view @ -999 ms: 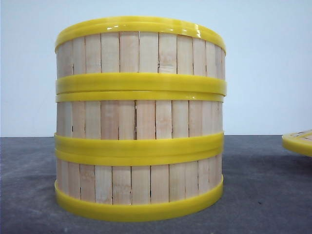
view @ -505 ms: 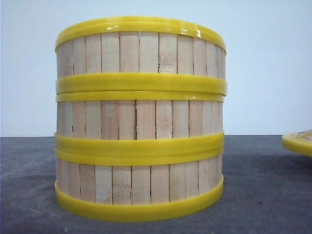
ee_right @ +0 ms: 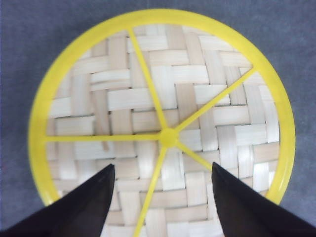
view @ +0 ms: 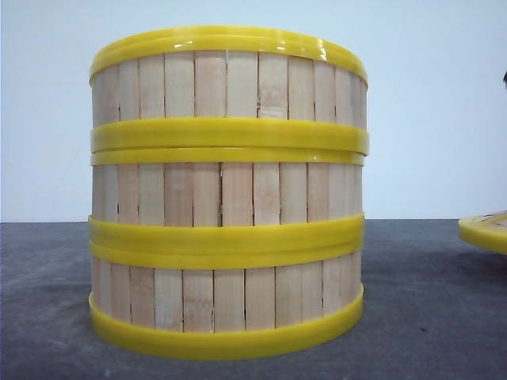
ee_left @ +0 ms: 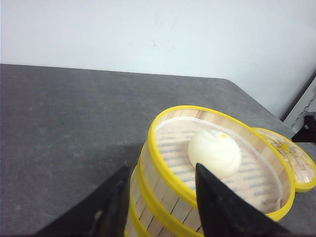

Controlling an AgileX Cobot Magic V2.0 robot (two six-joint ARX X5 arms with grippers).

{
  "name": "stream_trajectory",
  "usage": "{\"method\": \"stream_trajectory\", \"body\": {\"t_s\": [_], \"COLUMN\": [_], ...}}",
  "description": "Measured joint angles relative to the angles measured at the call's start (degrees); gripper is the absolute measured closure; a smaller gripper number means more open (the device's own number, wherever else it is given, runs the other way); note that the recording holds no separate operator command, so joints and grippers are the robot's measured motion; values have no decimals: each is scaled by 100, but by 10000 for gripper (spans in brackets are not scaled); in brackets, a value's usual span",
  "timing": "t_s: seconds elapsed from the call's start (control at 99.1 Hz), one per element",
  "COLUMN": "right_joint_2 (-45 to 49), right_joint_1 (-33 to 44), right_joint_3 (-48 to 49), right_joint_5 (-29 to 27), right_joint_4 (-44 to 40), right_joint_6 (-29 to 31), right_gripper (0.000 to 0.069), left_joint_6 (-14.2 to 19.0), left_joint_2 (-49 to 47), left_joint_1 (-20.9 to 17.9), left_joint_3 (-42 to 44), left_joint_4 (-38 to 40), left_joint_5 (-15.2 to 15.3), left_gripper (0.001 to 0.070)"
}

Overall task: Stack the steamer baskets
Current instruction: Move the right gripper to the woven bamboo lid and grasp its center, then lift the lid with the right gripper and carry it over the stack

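Note:
Three steamer baskets stand in one stack in the front view: top (view: 228, 85), middle (view: 228, 194), bottom (view: 228, 297). In the left wrist view the top basket (ee_left: 197, 109) is uncovered and holds a white bun (ee_left: 215, 153). My left gripper (ee_left: 162, 168) is open and still clear of that basket. My right gripper (ee_right: 162, 165) is open above the flat woven lid (ee_right: 163, 128), holding nothing.
The yellow-rimmed lid (view: 485, 231) lies on the dark grey table (view: 428, 317) to the right of the stack and shows behind the stack from the left wrist (ee_left: 292, 165). A white wall stands behind the table. A dark part of the right arm (ee_left: 308, 129) hangs over the lid.
The stack and the lid have not moved. A small dark speck has come into the front view at the right edge, above the lid.

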State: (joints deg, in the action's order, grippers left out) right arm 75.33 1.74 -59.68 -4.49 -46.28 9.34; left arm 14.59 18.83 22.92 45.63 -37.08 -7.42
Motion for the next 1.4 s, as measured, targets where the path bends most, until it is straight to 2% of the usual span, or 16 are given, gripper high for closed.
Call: {"method": "stream_trajectory", "body": {"t_s": [0.141, 0.343, 0.656, 1.05, 1.403], "right_joint_2": [282, 658, 710, 710, 710], "right_joint_1": [4, 26, 101, 240, 245], "right_joint_3": [0, 0, 0, -2, -7], "right_joint_5": [0, 2, 0, 28, 37], "right_joint_4": [87, 195, 380, 446, 431], "right_joint_6": [2, 13, 17, 35, 33], "right_gripper": [349, 360, 442, 626, 633], "left_joint_6": [0, 0, -22, -107, -146], "left_joint_2": [0, 0, 0, 0, 0], "left_joint_1": [0, 0, 0, 0, 0], "left_joint_3": [0, 0, 0, 0, 0], "left_joint_4": [0, 0, 0, 2, 7], "left_joint_5": [-7, -26, -28, -28, -28], "left_gripper": [468, 468, 468, 468, 468]}}
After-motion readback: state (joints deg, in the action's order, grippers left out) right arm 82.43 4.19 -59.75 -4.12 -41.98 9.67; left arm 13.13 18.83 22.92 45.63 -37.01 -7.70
